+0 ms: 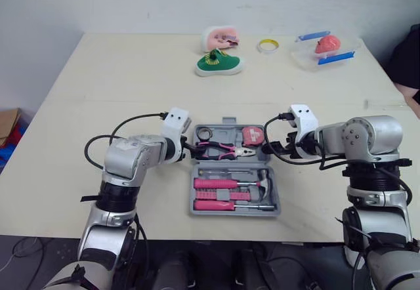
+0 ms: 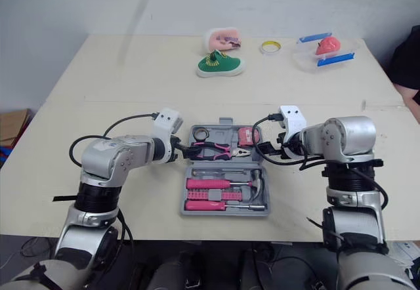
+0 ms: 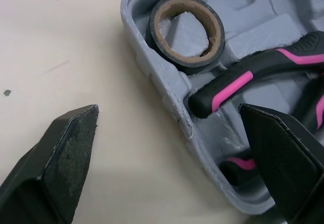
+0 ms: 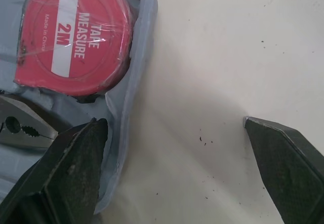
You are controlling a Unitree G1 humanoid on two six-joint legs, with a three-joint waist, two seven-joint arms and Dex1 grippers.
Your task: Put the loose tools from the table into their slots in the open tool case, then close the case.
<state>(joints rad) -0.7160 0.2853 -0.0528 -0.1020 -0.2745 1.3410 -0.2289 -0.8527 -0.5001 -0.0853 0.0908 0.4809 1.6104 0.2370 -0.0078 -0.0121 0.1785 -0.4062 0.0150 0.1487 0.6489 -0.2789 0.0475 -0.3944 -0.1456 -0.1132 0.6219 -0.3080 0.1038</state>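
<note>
The grey tool case (image 1: 197, 201) lies open at the table's front middle. Its far half holds a black tape roll (image 3: 185, 31), pink-handled pliers (image 1: 226, 149) and a red tape measure (image 4: 76, 39). The near half holds a pink-handled hammer (image 1: 233, 184) and a screwdriver (image 1: 230, 205). My left gripper (image 3: 172, 148) is open at the case's left edge, one finger outside the wall and one over the pliers' handles. My right gripper (image 4: 177, 153) is open at the right edge, beside the tape measure, one finger over the case wall and one over the bare table.
At the back of the table are a green shoe (image 1: 218, 63), a pink object (image 1: 220, 39), a yellow tape ring (image 1: 267, 44) and a clear container (image 1: 325, 50) with a red item. A person's dark sleeve (image 1: 407, 60) is at the right edge.
</note>
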